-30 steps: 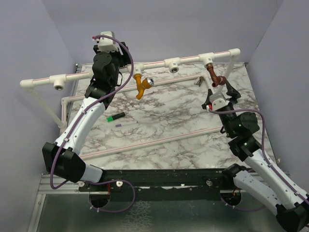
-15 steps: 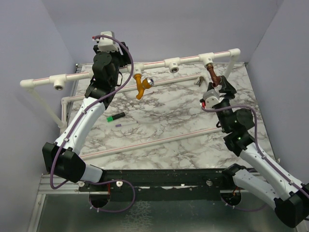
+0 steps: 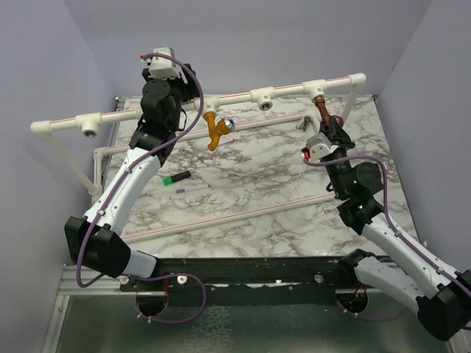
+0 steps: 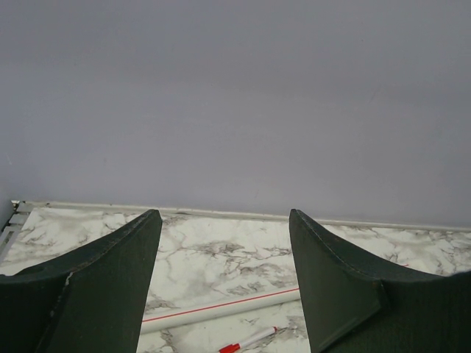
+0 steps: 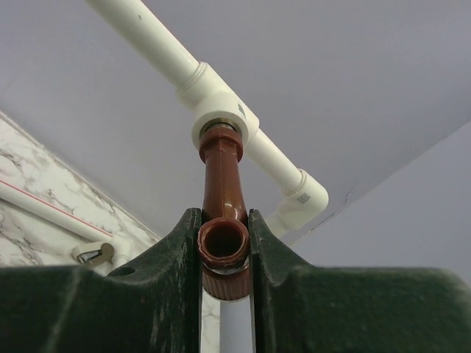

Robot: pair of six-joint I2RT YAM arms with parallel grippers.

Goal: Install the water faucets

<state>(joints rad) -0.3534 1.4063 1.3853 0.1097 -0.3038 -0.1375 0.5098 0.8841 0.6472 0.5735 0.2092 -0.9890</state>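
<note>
Right gripper (image 5: 224,220) clamped on brown faucet (image 5: 223,180).
Faucet touches both jaws, top end in the tee (image 5: 225,118) above them; left gripper (image 4: 224,228) released, jaws apart.

The marbled tabletop (image 3: 272,169) carries a green marker pen (image 3: 176,177) well left of the right claw (image 3: 333,125), nearer the arm bases — a small lilac piece (image 3: 182,190) lies just beside the pen. A long white red-striped pipe (image 3: 228,215) lies slantwise across the marble, also on the claw's near side.
</note>
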